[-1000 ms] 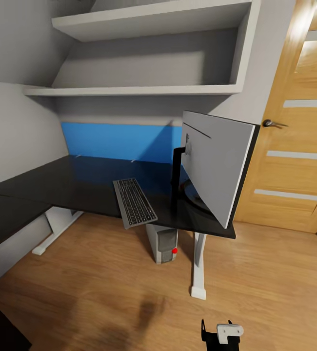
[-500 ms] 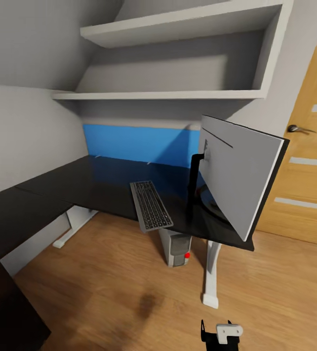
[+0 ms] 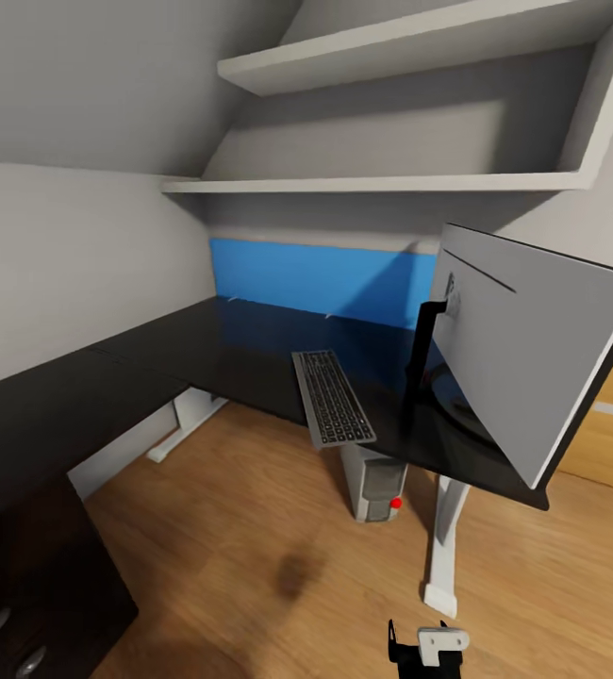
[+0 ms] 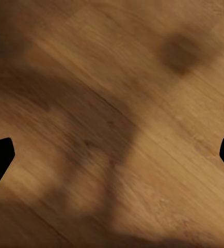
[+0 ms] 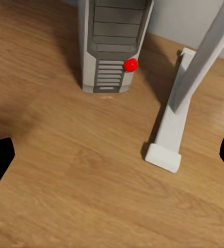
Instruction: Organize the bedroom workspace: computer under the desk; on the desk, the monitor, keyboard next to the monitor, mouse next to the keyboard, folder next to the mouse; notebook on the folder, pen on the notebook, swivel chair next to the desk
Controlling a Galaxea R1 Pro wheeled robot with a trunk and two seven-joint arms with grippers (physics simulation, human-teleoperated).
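Standing on the floor under the desk (image 3: pixel 203 349), between its white legs near the right end, the computer (image 3: pixel 374 481) shows a red light, so that step looks done. The monitor (image 3: pixel 533 358) stands on the desk's right end, silver back toward the camera, screen edge reaching past the front edge. The keyboard (image 3: pixel 333 398) lies on the desk just left of the monitor's foot, angled, its near end hanging over the front edge. Those two steps look roughly done too. Mouse, folder, notebook, pen and chair are yet to be dealt with, judging from here.

Both grippers hang empty over bare wood floor (image 3: pixel 250 547). The left gripper (image 4: pixel 112 160) has its fingers spread wide. The right gripper (image 5: pixel 112 160) is likewise spread wide, pointing at the computer and a desk leg (image 5: pixel 169 129).
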